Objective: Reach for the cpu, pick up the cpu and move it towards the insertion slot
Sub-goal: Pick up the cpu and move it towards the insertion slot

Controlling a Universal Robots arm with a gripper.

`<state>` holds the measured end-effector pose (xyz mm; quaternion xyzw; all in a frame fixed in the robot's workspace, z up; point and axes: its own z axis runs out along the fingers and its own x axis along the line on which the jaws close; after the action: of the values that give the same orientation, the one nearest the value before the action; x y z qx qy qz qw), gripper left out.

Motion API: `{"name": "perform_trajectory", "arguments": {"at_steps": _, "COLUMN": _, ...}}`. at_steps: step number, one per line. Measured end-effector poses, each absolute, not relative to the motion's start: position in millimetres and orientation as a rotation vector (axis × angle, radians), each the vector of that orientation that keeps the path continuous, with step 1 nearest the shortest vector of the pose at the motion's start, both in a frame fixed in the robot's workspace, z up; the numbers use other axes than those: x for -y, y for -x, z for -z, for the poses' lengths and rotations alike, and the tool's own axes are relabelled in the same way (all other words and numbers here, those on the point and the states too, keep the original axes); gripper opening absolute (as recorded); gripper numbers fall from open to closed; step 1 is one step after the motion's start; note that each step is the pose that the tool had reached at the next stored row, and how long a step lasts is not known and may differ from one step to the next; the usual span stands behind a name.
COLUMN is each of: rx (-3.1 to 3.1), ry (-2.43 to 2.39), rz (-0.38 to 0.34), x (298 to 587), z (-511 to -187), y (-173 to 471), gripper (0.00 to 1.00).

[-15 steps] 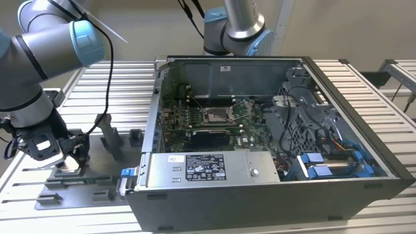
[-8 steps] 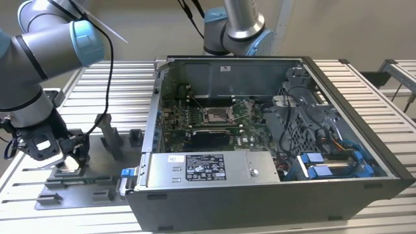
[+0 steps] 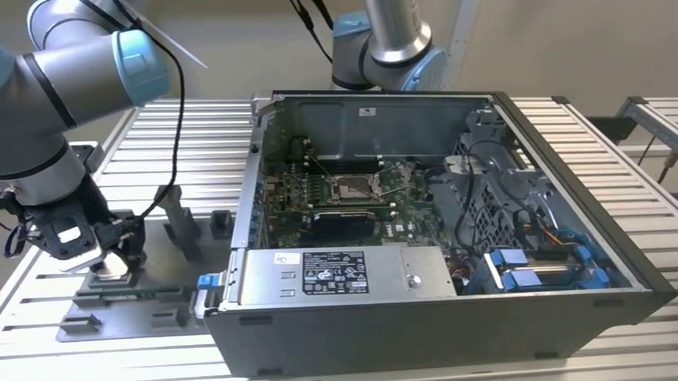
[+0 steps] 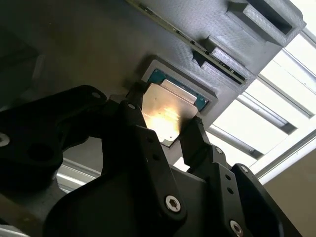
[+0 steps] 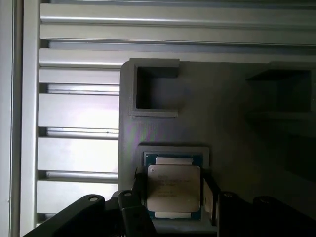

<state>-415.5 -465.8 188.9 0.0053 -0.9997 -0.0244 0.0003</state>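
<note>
Exterior view: your gripper [image 3: 111, 266] hangs low over the grey fixture plate [image 3: 159, 286], upright blocks [image 3: 180, 226] just beside it. The slot [image 3: 350, 186] lies well apart, inside the open computer case [image 3: 424, 333].

Second wrist view: the black fingers [image 4: 143, 133] are clamped on the cpu [image 4: 165, 111] from both sides.

First wrist view: the cpu [image 5: 174, 190] sits in its nest, with a pocketed block [image 5: 129, 89] nearby.

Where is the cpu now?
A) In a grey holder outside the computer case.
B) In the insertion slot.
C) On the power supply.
A: the first wrist view shows the cpu lying in the grey holder, the hand at it; the exterior view shows that hand outside the computer case.
</note>
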Motion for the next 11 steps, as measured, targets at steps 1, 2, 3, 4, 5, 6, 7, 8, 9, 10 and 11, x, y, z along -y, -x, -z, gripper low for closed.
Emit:
{"name": "perform_trajectory", "arguments": {"at_steps": 1, "rx": 3.140, "ry": -0.017, "rz": 0.077, "x": 465.9, "z": -190.5, "y": 415.5, "gripper": 0.00}}
{"name": "perform_trajectory", "arguments": {"at_steps": 2, "rx": 3.140, "ry": -0.017, "rz": 0.076, "x": 465.9, "z": -192.5, "y": 415.6, "gripper": 0.00}}
{"name": "perform_trajectory", "arguments": {"at_steps": 3, "rx": 3.140, "ry": -0.017, "rz": 0.077, "x": 465.8, "z": -194.6, "y": 415.5, "gripper": 0.00}}
{"name": "perform_trajectory", "arguments": {"at_steps": 4, "rx": 3.140, "ry": -0.017, "rz": 0.076, "x": 465.8, "z": -196.7, "y": 415.5, "gripper": 0.00}}
{"name": "perform_trajectory", "arguments": {"at_steps": 5, "rx": 3.140, "ry": -0.017, "rz": 0.076, "x": 465.9, "z": -198.7, "y": 415.5, "gripper": 0.00}}
{"name": "perform_trajectory", "arguments": {"at_steps": 6, "rx": 3.140, "ry": -0.017, "rz": 0.076, "x": 465.9, "z": -201.1, "y": 415.5, "gripper": 0.00}}
{"name": "perform_trajectory", "arguments": {"at_steps": 7, "rx": 3.140, "ry": -0.017, "rz": 0.076, "x": 465.9, "z": -203.4, "y": 415.5, "gripper": 0.00}}
{"name": "perform_trajectory", "arguments": {"at_steps": 8, "rx": 3.140, "ry": -0.017, "rz": 0.076, "x": 465.9, "z": -205.8, "y": 415.5, "gripper": 0.00}}
{"name": "perform_trajectory", "arguments": {"at_steps": 9, "rx": 3.140, "ry": -0.017, "rz": 0.076, "x": 465.9, "z": -207.9, "y": 415.5, "gripper": 0.00}}
{"name": "perform_trajectory", "arguments": {"at_steps": 10, "rx": 3.140, "ry": -0.017, "rz": 0.076, "x": 465.9, "z": -210.2, "y": 415.5, "gripper": 0.00}}
{"name": "perform_trajectory", "arguments": {"at_steps": 11, "rx": 3.140, "ry": -0.017, "rz": 0.076, "x": 465.9, "z": -212.4, "y": 415.5, "gripper": 0.00}}
